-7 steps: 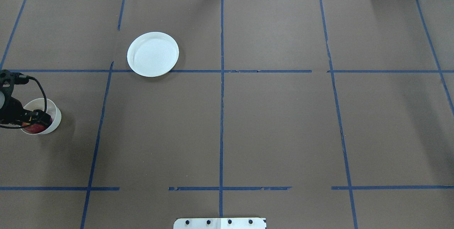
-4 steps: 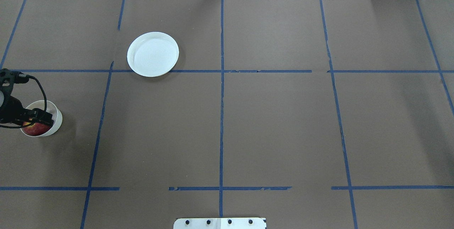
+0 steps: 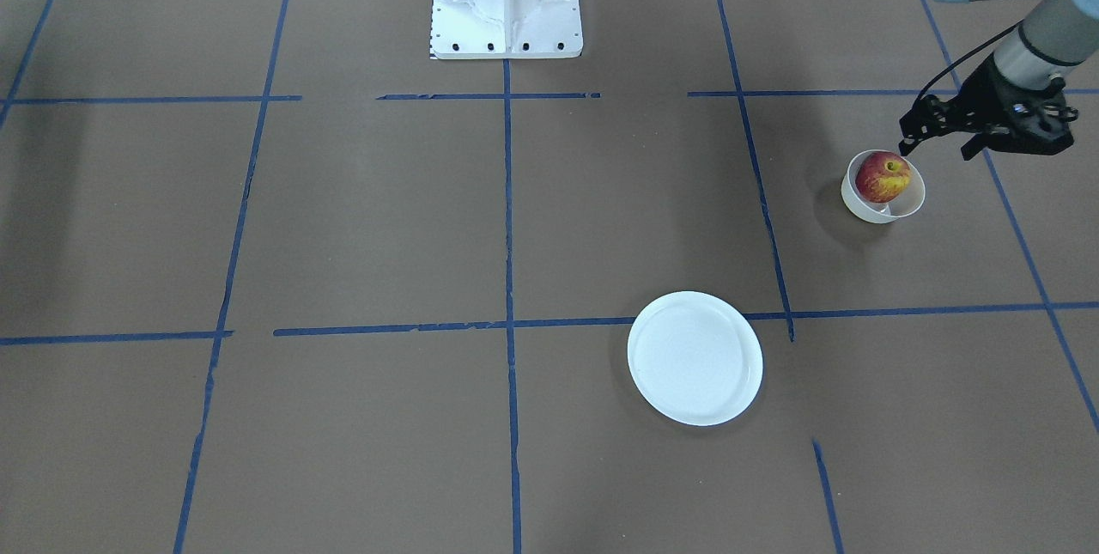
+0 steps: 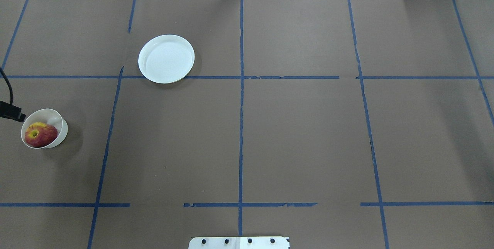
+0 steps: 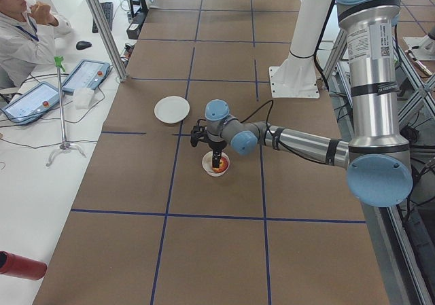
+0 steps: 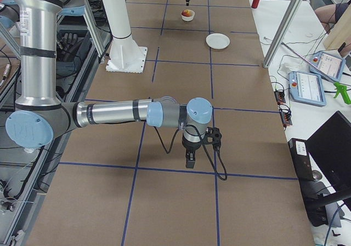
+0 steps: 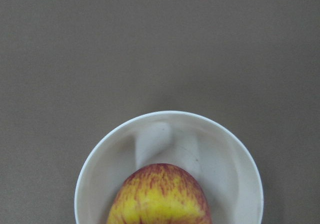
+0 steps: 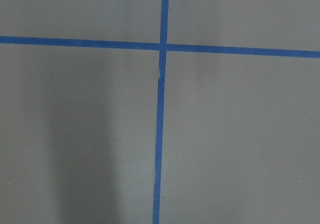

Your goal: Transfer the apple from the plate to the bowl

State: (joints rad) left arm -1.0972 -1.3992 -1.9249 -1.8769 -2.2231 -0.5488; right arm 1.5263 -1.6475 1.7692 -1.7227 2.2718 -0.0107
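Sitting inside the bowl (image 3: 910, 203) in the front-facing view, the apple (image 3: 883, 177) shows its red skin and a yellow patch, while the left end effector (image 3: 938, 142) hovers just above and beside the bowl's rim with its fingers spread apart and nothing between them. The plate (image 3: 695, 358) lies bare on the table (image 3: 343, 219), well apart from the bowl, beside a crossing of blue tape lines (image 3: 506, 193). From overhead, the bowl with the apple stands near the table's left edge, stem dimple up and ringed in yellow, and the plate lies farther away and to the right, overlapping one tape line. In the exterior left view, the near arm stretches low across the table, its end effector pointing down over the bowl. In the exterior right view, the right end effector (image 6: 190, 161) hangs above the table close to a tape line, far from bowl and plate; whether it is released or clenched, I cannot tell. The left wrist camera looks straight down on the bowl, the apple's yellow-and-red top filling its lower part. The right wrist camera shows only table and crossing tape.
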